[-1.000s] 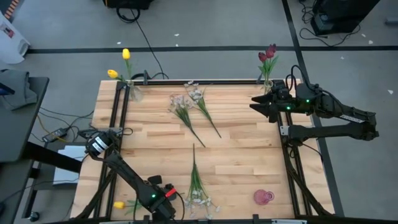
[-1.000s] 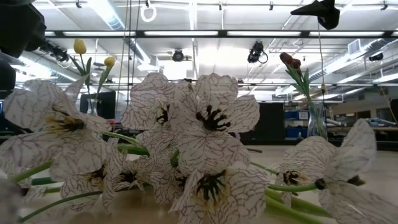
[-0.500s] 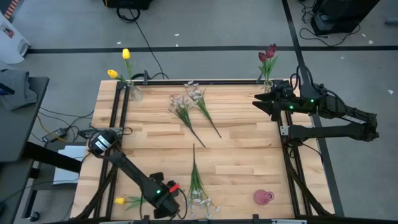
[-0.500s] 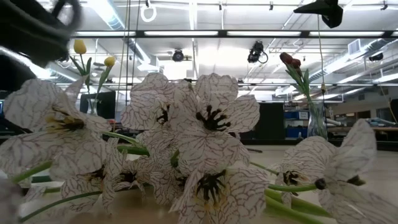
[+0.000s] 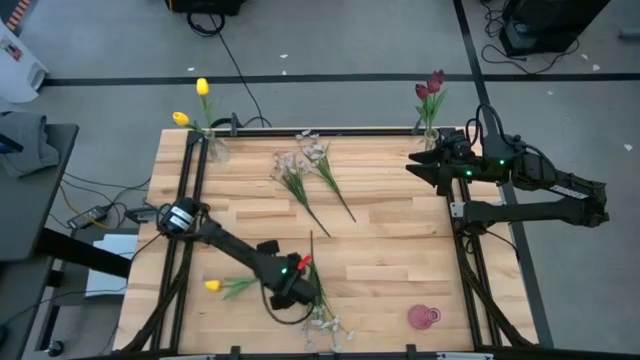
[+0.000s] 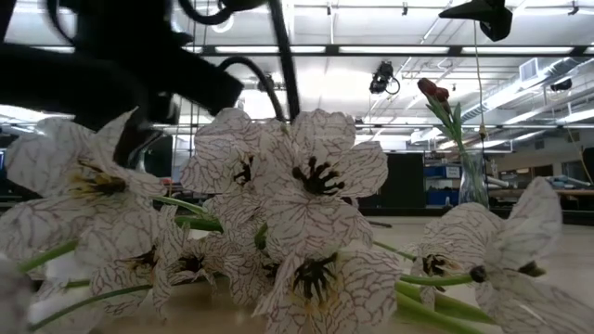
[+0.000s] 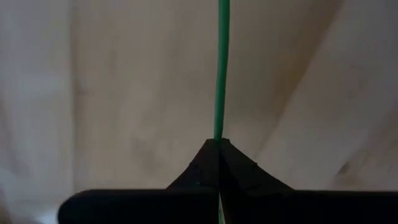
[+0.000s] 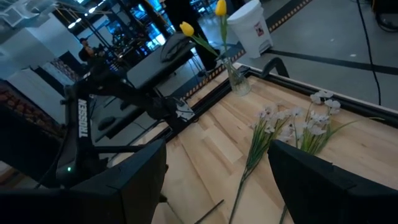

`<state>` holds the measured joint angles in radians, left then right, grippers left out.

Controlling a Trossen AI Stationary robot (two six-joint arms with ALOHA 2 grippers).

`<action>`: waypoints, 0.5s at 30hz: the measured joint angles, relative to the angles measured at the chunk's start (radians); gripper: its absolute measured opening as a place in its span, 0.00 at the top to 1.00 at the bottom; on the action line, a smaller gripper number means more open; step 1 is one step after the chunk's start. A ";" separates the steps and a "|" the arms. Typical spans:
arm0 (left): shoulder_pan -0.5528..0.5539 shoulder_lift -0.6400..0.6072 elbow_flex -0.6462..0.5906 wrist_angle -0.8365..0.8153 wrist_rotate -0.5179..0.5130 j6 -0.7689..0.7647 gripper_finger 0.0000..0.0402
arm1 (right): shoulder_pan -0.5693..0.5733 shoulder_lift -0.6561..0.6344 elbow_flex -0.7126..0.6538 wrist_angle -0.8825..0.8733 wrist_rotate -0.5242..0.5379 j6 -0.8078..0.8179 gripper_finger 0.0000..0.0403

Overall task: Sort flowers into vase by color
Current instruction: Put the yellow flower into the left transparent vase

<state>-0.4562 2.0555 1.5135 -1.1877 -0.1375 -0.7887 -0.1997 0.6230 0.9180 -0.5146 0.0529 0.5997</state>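
Matt pale wood table point(image 5: 380, 250), clear glass vases point(image 5: 216, 150).

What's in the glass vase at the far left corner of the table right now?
The far-left vase holds two yellow tulips, their stems leaning apart. A third yellow tulip is outside it, held by its stem in the left tool. The stem ends inside the vase aren't distinguishable.

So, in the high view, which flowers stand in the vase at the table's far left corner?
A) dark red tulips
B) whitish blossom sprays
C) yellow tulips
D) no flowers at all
C: two yellow tulips rise from the vase at the far left corner; the dark red tulips stand at the far right corner, and the whitish sprays lie flat on the table.
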 joint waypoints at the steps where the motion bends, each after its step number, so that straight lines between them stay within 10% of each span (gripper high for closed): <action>1: 0.014 -0.001 0.015 -0.013 -0.001 0.000 1.00 | 0.000 0.000 0.000 -0.002 -0.002 0.000 0.27; 15: 0.176 -0.005 0.360 -0.257 -0.093 -0.003 1.00 | 0.000 -0.003 0.000 -0.055 -0.029 -0.034 0.27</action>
<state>-0.2803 2.0506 1.8739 -1.4447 -0.2304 -0.7921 -0.1997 0.6205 0.9180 -0.5699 0.0242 0.5660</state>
